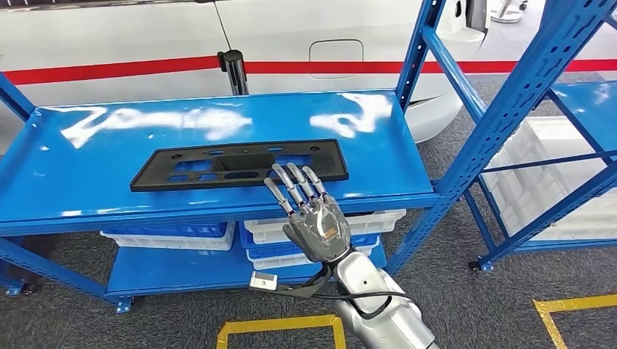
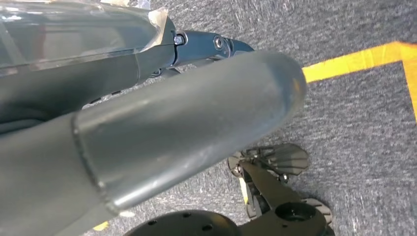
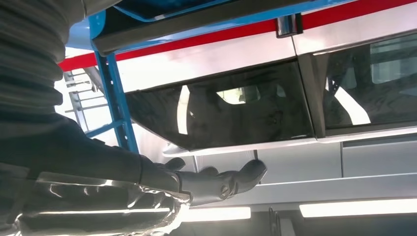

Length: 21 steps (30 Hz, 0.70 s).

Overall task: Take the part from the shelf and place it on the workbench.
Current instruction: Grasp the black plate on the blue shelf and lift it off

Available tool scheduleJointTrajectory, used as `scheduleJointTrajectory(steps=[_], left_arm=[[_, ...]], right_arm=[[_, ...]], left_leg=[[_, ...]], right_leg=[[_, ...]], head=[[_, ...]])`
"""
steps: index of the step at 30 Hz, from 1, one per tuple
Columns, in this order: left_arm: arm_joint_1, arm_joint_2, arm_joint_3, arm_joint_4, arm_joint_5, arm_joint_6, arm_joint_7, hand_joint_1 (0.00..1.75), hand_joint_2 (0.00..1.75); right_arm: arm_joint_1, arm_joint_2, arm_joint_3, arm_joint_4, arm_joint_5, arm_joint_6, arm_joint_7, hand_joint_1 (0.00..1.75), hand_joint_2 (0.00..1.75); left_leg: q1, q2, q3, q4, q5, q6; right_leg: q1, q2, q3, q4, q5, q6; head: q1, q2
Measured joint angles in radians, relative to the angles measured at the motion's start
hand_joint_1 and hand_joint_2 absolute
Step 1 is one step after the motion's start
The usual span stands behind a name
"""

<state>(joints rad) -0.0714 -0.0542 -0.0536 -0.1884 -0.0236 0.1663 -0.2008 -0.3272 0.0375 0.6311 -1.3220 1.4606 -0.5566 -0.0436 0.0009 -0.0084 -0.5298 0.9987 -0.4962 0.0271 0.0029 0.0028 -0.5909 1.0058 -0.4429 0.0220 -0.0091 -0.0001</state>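
Head view: flat black part (image 1: 239, 165) with cut-outs lying on blue shelf (image 1: 87, 196), not yet lifted. Right hand (image 1: 314, 218) released, palm down, fingers (image 1: 297, 182) spread, tips at or just under part's near edge; contact uncertain. Left hand (image 2: 147, 142) open and idle. Grasp, lift and transfer to workbench all remaining. No legible writing or brand.

Behind the blue metal rack (image 1: 218, 131) stands a white car (image 1: 291, 43) behind a red barrier belt, white crates (image 1: 167, 236) sit on the rack's lower level, and grey carpet (image 1: 451, 291) with yellow tape lines (image 1: 575, 302) lies below it.
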Motion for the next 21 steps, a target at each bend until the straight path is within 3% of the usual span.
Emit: scheduleJointTrajectory(steps=[2, 4, 7, 8, 9, 11, 13, 14, 18, 19, 21], left_arm=[[-0.001, 0.001, -0.002, -0.001, 0.000, 0.000, 0.001, 0.00, 0.00], [-0.002, 0.002, -0.003, -0.002, 0.000, 0.000, 0.001, 0.00, 0.00], [-0.001, 0.001, -0.005, -0.002, 0.000, 0.000, 0.001, 0.00, 0.00], [0.001, 0.001, -0.005, -0.002, 0.000, 0.000, 0.001, 0.00, 0.00], [0.002, 0.001, -0.005, -0.002, 0.000, 0.000, 0.001, 0.00, 0.00], [0.002, 0.003, -0.005, -0.002, 0.000, 0.001, 0.001, 0.00, 0.00], [0.000, 0.003, -0.005, -0.002, 0.000, 0.002, 0.001, 0.00, 0.00], [-0.001, 0.003, -0.005, -0.002, 0.000, 0.002, 0.000, 0.00, 0.00], [-0.001, 0.002, -0.005, -0.002, 0.000, 0.003, -0.001, 0.00, 0.00], [-0.001, 0.001, -0.005, -0.002, 0.000, 0.003, -0.001, 0.00, 0.00], [-0.002, 0.001, -0.005, -0.002, 0.000, 0.003, -0.002, 0.00, 0.00]], right_arm=[[-0.003, 0.002, 0.000, 0.001, -0.002, 0.000, -0.004, 0.00, 1.75], [-0.007, 0.007, 0.000, 0.004, -0.005, 0.000, -0.008, 0.00, 1.75], [-0.011, 0.012, 0.003, 0.016, -0.010, -0.001, -0.011, 0.00, 1.75], [-0.011, 0.013, 0.005, 0.022, -0.011, -0.001, -0.012, 0.00, 1.75], [-0.011, 0.013, 0.007, 0.027, -0.013, -0.001, -0.012, 0.00, 1.75], [-0.013, 0.015, 0.009, 0.037, -0.017, -0.002, -0.013, 0.00, 1.75], [-0.018, 0.018, 0.012, 0.044, -0.020, -0.002, -0.013, 0.00, 1.75], [-0.022, 0.019, 0.014, 0.048, -0.023, -0.002, -0.013, 0.00, 1.75], [-0.030, 0.026, 0.024, 0.059, -0.028, -0.002, -0.016, 0.00, 1.75], [-0.032, 0.027, 0.026, 0.061, -0.028, -0.003, -0.016, 0.00, 1.75], [-0.034, 0.027, 0.029, 0.068, -0.029, -0.003, -0.016, 0.00, 1.75]], left_leg=[[0.005, 0.002, 0.003, 0.005, -0.009, -0.012], [0.010, 0.003, -0.024, 0.067, -0.039, -0.024], [0.021, 0.004, -0.139, 0.252, -0.098, -0.042], [0.024, 0.005, -0.166, 0.279, -0.091, -0.047], [0.028, 0.005, -0.176, 0.269, -0.065, -0.051], [0.033, 0.007, -0.142, 0.156, 0.024, -0.054], [0.031, 0.007, -0.092, 0.044, 0.071, -0.049], [0.028, 0.007, -0.080, 0.019, 0.071, -0.042], [0.019, 0.005, -0.062, 0.003, 0.059, -0.009], [0.020, 0.006, -0.057, -0.002, 0.059, -0.002], [0.018, 0.006, -0.052, -0.004, 0.054, 0.010]], right_leg=[[-0.007, 0.002, 0.009, -0.007, -0.002, -0.017], [-0.016, 0.002, 0.024, -0.017, -0.005, -0.033], [-0.016, 0.002, 0.038, -0.018, -0.018, -0.045], [-0.016, 0.003, 0.043, -0.018, -0.023, -0.045], [-0.017, 0.004, 0.050, -0.018, -0.029, -0.043], [-0.019, 0.006, 0.067, -0.017, -0.042, -0.035], [-0.014, 0.008, 0.078, -0.017, -0.057, -0.022], [-0.012, 0.008, 0.080, -0.018, -0.063, -0.015], [-0.012, 0.004, 0.079, 0.001, -0.085, 0.007], [-0.012, 0.003, 0.062, 0.038, -0.101, 0.007], [-0.014, 0.002, -0.015, 0.170, -0.149, -0.001]], head=[[0.000, 0.000], [-0.002, 0.000], [-0.003, 0.000], [-0.003, 0.000], [-0.004, 0.000], [-0.004, 0.000], [-0.004, 0.000], [-0.005, 0.000], [-0.004, 0.000], [-0.003, 0.000], [-0.002, 0.000]])
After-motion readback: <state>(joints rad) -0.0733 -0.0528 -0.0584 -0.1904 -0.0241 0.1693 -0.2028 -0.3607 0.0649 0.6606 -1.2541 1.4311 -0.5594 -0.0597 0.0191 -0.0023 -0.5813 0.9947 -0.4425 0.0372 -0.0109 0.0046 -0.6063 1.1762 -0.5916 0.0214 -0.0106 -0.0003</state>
